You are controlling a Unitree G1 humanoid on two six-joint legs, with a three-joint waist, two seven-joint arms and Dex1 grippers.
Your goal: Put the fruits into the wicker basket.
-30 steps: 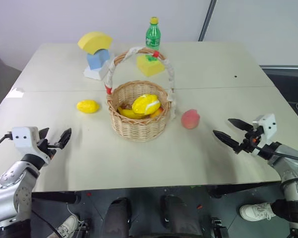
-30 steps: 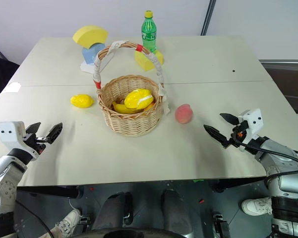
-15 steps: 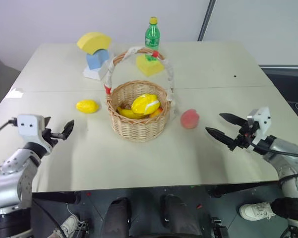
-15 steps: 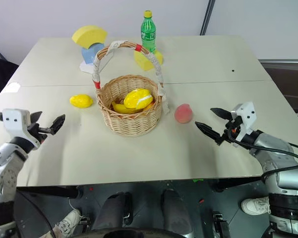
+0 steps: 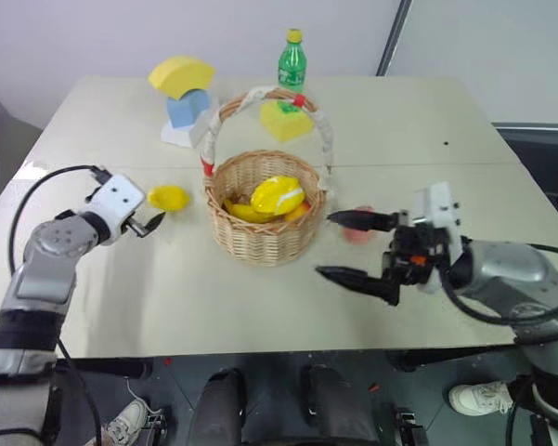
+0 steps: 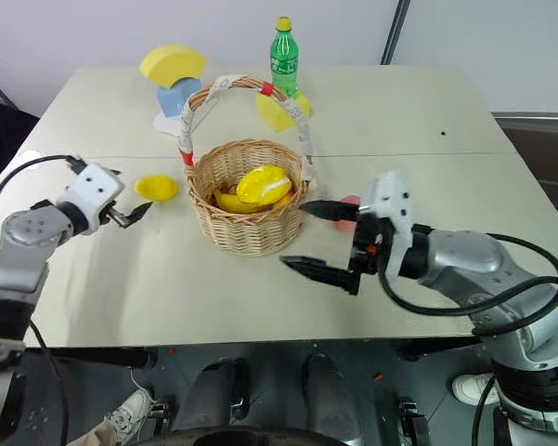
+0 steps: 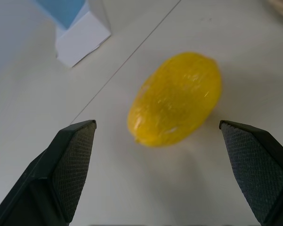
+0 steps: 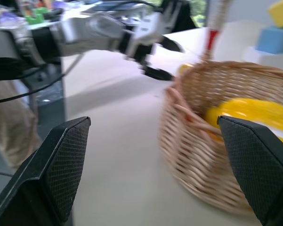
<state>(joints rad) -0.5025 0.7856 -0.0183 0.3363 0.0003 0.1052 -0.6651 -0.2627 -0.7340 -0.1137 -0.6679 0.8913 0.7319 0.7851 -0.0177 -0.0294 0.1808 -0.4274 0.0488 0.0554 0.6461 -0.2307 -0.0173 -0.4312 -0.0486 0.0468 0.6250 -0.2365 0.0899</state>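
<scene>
The yellow lemon (image 5: 170, 197) lies on the table just left of the wicker basket (image 5: 265, 240). My left gripper (image 7: 155, 125) is open and level, and the lemon (image 7: 176, 99) sits just ahead between its two fingers, untouched. The pink peach (image 6: 351, 201) lies right of the basket, partly hidden behind the upper finger of my right gripper (image 5: 324, 245). That gripper is open and empty, pointing left at the basket's near right side. The basket holds a yellow-white fruit (image 5: 279, 194) and a banana.
At the back of the table stand a green bottle (image 5: 291, 63), a yellow foam cube (image 5: 288, 121), and a yellow arch block (image 5: 179, 76) on a blue block with a white block below. The basket's tall handle (image 5: 327, 139) arches over it.
My left gripper has reached forward to the lemon and rolled over. My right gripper has swung left and up, past the peach, toward the basket. Both stayed open.
</scene>
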